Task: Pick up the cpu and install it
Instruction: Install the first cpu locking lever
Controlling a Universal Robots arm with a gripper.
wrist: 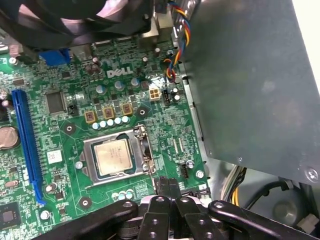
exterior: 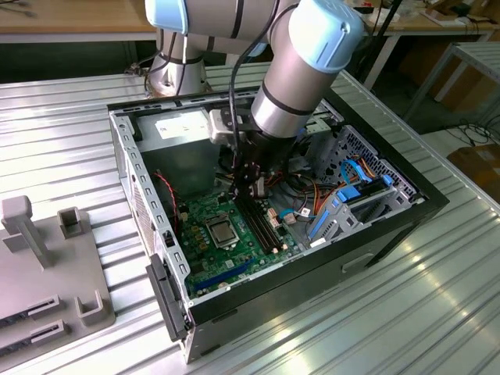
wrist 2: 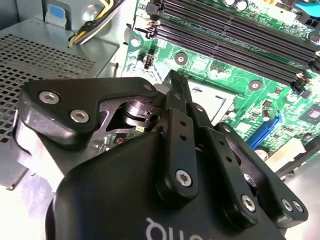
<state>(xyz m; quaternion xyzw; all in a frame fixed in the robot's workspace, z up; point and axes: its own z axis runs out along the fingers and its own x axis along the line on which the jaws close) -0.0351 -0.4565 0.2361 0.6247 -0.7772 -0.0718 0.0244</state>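
Inside the open computer case (exterior: 406, 205) on the ribbed metal surface (exterior: 70, 148): motherboard (exterior: 234, 242), socket (wrist: 116, 156), cpu (wrist: 113, 156), tool (wrist: 170, 192).

Case lies on its side, interior exposed for access from above. Green motherboard flat on the case floor; socket near the board's middle, beside the memory slots (exterior: 262, 223). The cpu lies flat in the socket frame, pale face up, square, no long axis, edges parallel to the frame. Tool hangs just above the board beside the socket, fingers drawn together, holding nothing.
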